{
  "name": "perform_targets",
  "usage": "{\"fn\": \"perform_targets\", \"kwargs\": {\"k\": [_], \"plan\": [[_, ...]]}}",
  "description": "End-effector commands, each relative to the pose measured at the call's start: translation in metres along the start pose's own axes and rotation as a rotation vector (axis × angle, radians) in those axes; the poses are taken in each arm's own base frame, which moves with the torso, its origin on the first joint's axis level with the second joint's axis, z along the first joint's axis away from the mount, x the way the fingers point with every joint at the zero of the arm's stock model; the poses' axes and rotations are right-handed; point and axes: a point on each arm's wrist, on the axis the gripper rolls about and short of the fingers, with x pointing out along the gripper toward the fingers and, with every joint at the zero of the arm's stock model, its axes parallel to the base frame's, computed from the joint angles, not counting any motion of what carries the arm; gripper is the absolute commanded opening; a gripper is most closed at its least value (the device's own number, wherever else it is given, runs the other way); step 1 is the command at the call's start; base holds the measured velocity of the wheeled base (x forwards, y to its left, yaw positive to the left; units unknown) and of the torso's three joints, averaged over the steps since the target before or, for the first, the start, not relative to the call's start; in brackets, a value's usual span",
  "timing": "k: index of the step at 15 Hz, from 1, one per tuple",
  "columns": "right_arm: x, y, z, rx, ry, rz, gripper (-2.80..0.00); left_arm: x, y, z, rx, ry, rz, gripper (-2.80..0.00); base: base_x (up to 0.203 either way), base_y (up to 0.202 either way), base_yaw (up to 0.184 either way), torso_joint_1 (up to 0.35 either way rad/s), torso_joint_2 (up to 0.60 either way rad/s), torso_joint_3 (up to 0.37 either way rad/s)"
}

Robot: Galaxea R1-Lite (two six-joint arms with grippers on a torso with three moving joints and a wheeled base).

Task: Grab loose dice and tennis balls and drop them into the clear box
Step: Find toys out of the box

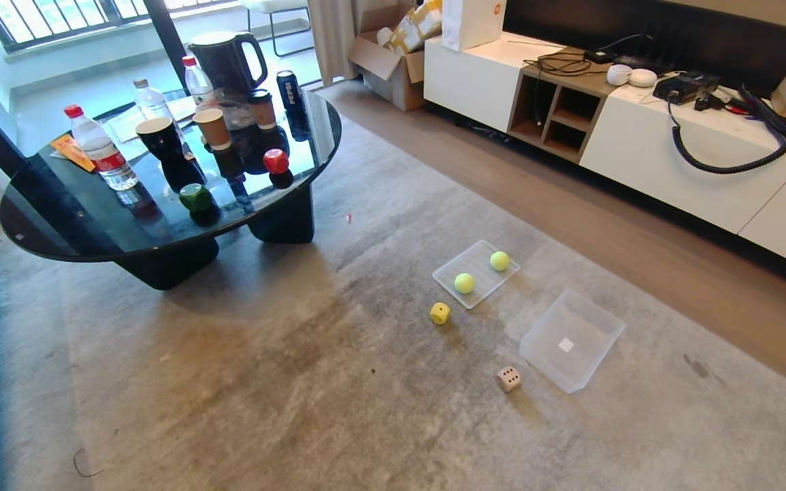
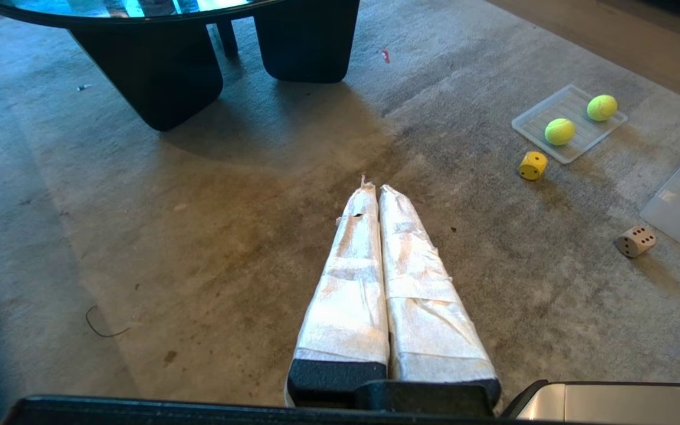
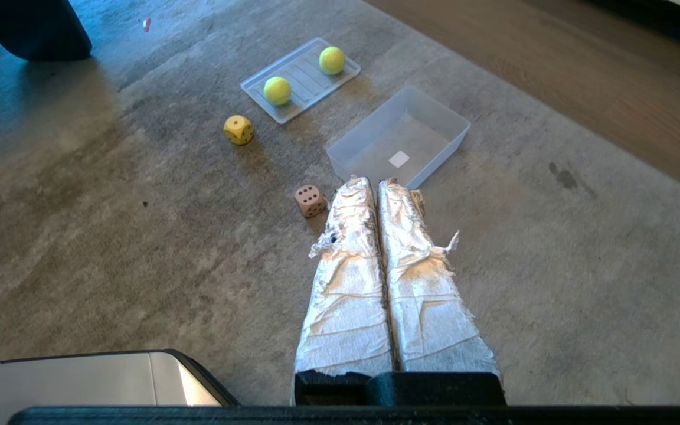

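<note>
On the grey rug lie a yellow die (image 1: 440, 313) and a tan die (image 1: 509, 378). Two tennis balls (image 1: 464, 283) (image 1: 500, 260) rest on a flat clear tray (image 1: 458, 269). The clear box (image 1: 598, 320) stands empty just right of the tan die. A green die (image 1: 196, 197) and a red die (image 1: 275, 161) sit on the black glass table (image 1: 59, 232). Neither arm shows in the head view. My left gripper (image 2: 375, 189) hangs shut over bare rug, well short of the yellow die (image 2: 533, 165). My right gripper (image 3: 373, 183) is shut and empty, its tips near the tan die (image 3: 310, 200) and the clear box (image 3: 452, 127).
The table also carries bottles (image 1: 101, 148), paper cups (image 1: 213, 127), a kettle (image 1: 226, 60) and a can (image 1: 289, 88). A white low cabinet (image 1: 693, 164) with cables runs along the right behind a strip of wood floor. A cardboard box (image 1: 393, 65) stands at the back.
</note>
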Motion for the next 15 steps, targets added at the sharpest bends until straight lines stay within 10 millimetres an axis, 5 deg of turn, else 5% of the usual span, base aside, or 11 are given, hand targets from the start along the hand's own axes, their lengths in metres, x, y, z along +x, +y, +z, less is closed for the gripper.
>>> {"fn": "perform_targets", "kwargs": {"k": [1, 15], "plan": [[0.0000, 0.0000, -0.0002, 0.000, 0.001, 0.000, -2.80, 0.0002, 0.0000, 0.0000, 0.000, 0.003, 0.000, -2.80, 0.000, 0.000, 0.000, 0.002, 0.00, -0.193], [0.0000, 0.0000, -0.0002, 0.000, 0.001, 0.000, -2.80, 0.0002, 0.0000, 0.0001, 0.000, 0.003, 0.000, -2.80, 0.000, 0.000, 0.000, 0.003, 0.00, -0.198]]}}
